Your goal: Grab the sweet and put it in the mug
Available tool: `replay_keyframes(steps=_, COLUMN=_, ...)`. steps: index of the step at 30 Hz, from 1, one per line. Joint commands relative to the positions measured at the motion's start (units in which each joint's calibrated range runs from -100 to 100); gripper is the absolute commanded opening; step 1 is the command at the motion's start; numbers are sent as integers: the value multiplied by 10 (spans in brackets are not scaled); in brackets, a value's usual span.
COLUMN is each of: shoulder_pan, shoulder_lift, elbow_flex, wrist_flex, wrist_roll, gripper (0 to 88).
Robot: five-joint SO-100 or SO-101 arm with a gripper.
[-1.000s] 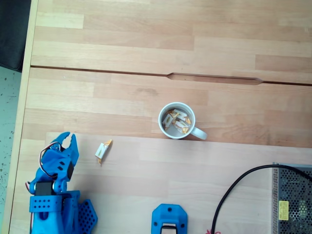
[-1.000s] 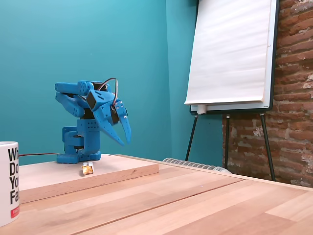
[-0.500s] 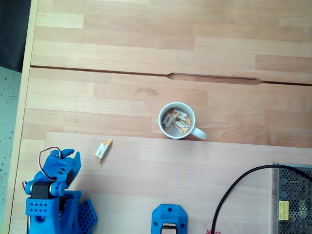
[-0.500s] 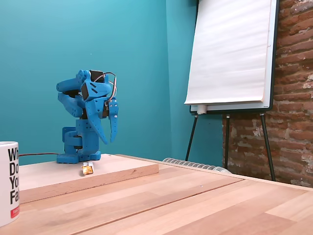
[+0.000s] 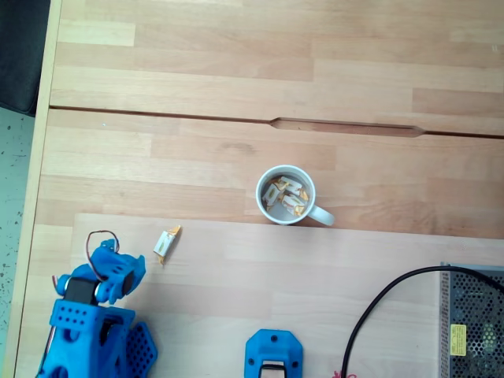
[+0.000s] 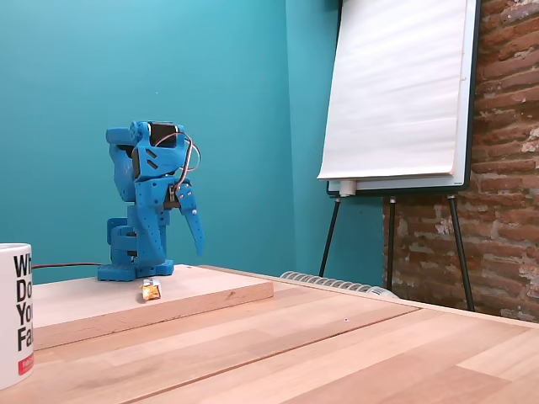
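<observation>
Down at the table's (image 5: 236,79) near-left corner in the top-down fixed view, the blue arm (image 5: 87,323) sat folded up tight on itself. From the low side view its gripper (image 6: 196,244) pointed downward, fingers parted with nothing between them, hanging clear above the raised board (image 6: 126,307).

Just to the right of it, the sweet (image 5: 164,244) lay loose on the board, close to that board's far edge; the side view showed it (image 6: 151,290) as a small orange-and-white lump in front of the arm's base.

Plenty of bare wood ran from there toward the middle, where the mug (image 5: 289,195) stood upright, handle aimed right and toward the near edge, several identical sweets already inside. Side-on, its wall (image 6: 14,311) carried black lettering cut off by the frame: "Wh", "Do", "Yo", "Fa", the rest unreadable.

Further right, a black cable (image 5: 386,307) curved in near the near-right corner beside a metal mesh box (image 5: 472,323) with a small yellow label, too tiny to read.
</observation>
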Motion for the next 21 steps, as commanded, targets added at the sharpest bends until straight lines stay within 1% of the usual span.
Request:
replay_keyframes(steps=1, shoulder_pan=8, shoulder_lift=14, elbow_flex=-39, wrist_flex=-3, wrist_roll=21, gripper=287)
replay_keyframes(steps=4, shoulder_pan=9, shoulder_lift=23, elbow_flex=-56, wrist_flex=-2, wrist_roll=52, gripper=299)
replay_keyframes(steps=9, shoulder_pan=33, shoulder_lift=57, elbow_flex=-68, wrist_flex=-2, wrist_roll=82, gripper=299)
replay_keyframes(steps=18, shoulder_pan=86, shoulder_lift=129, elbow_flex=-72, wrist_flex=-4, wrist_roll=91, gripper=299)
replay_keyframes(steps=21, shoulder_pan=91, shoulder_lift=137, elbow_flex=-72, wrist_flex=-27, wrist_roll=85, gripper=299)
